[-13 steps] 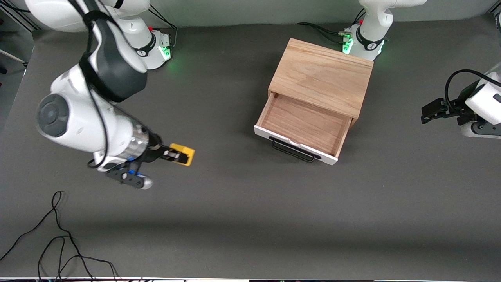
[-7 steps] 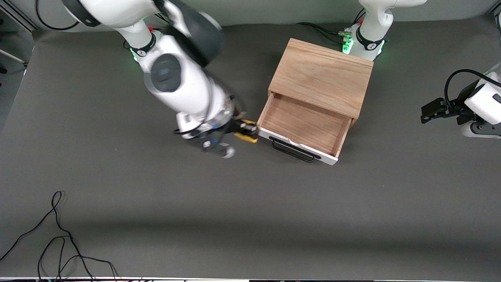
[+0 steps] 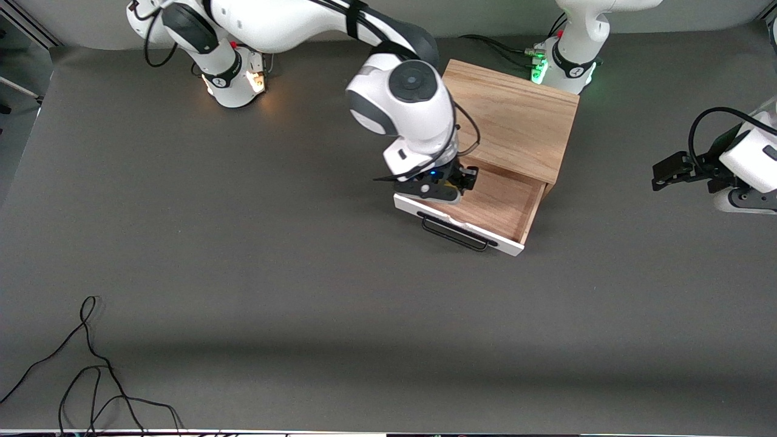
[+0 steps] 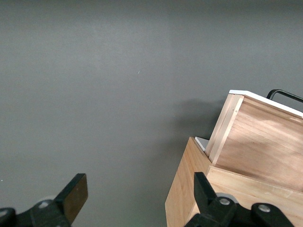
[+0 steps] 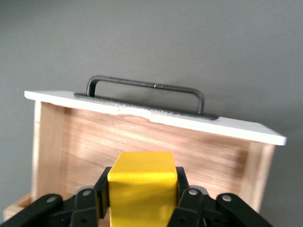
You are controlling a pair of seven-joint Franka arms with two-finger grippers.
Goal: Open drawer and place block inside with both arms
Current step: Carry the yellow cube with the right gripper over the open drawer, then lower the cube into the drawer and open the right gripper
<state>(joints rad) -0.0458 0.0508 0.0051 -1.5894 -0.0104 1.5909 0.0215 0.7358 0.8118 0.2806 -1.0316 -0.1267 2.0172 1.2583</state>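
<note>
Block: the yellow block (image 5: 140,186) is clamped between the two fingers of the right gripper (image 3: 454,184) and hangs over the open drawer (image 3: 495,206), toward the end of the tray nearest the right arm's base. In the front view only a sliver of yellow shows under the gripper. Whether the block touches the tray floor cannot be told.

Right gripper: its jaws are closed on the block's two side faces; the block's top face and the face turned to the drawer front are bare.

Drawer: pulled out of the wooden box (image 3: 516,115), toward the front camera. The white front panel (image 5: 161,117) stands just past the block in the right wrist view, with bare tray floor between them. The black wire handle (image 3: 455,233) juts off the panel over the table. The tray floor toward the left arm's end is bare wood.

Edges: low side walls close the tray at both ends; the box's top overhangs the inner part of the tray, right beside the right arm's wrist.

Left gripper: the left gripper (image 3: 674,171) waits over bare table at the left arm's end, well apart from the box, jaws spread wide with nothing between them.

Table: dark grey table (image 3: 303,273), bare around the drawer front. Loose black cable (image 3: 91,370) lies near the front camera at the right arm's end.
</note>
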